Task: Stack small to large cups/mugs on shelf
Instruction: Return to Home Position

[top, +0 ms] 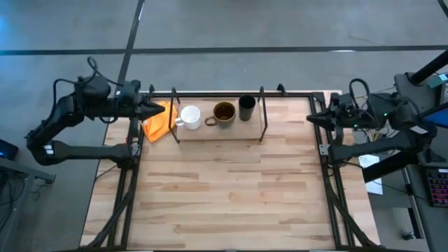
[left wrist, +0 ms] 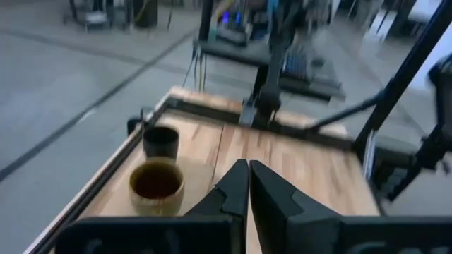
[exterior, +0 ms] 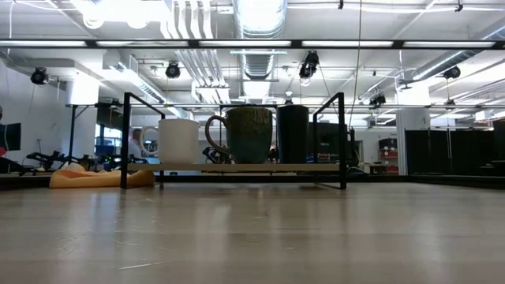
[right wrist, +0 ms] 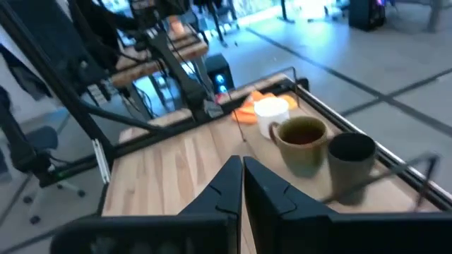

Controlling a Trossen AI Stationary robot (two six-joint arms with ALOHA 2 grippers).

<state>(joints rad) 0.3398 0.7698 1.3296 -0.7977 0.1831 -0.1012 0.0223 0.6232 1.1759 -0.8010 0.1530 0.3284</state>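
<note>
Three vessels stand in a row, bottoms on the shelf (top: 210, 131) at the table's far side: the white mug (top: 189, 116) on the left, the brown mug (top: 223, 113) in the middle, the black cup (top: 246, 107) on the right. In the low view they show as white mug (exterior: 177, 140), brown mug (exterior: 248, 135) and black cup (exterior: 292, 133). My left gripper (top: 162, 109) is shut and empty at the table's far left corner, above the orange cloth (top: 159, 120). My right gripper (top: 310, 119) is shut and empty at the table's far right edge.
The orange cloth lies on the table just left of the shelf, beside the white mug. The shelf's black rod frame (top: 264, 115) rises at both ends of the board. The plank tabletop (top: 231, 189) lies bare in front of the shelf.
</note>
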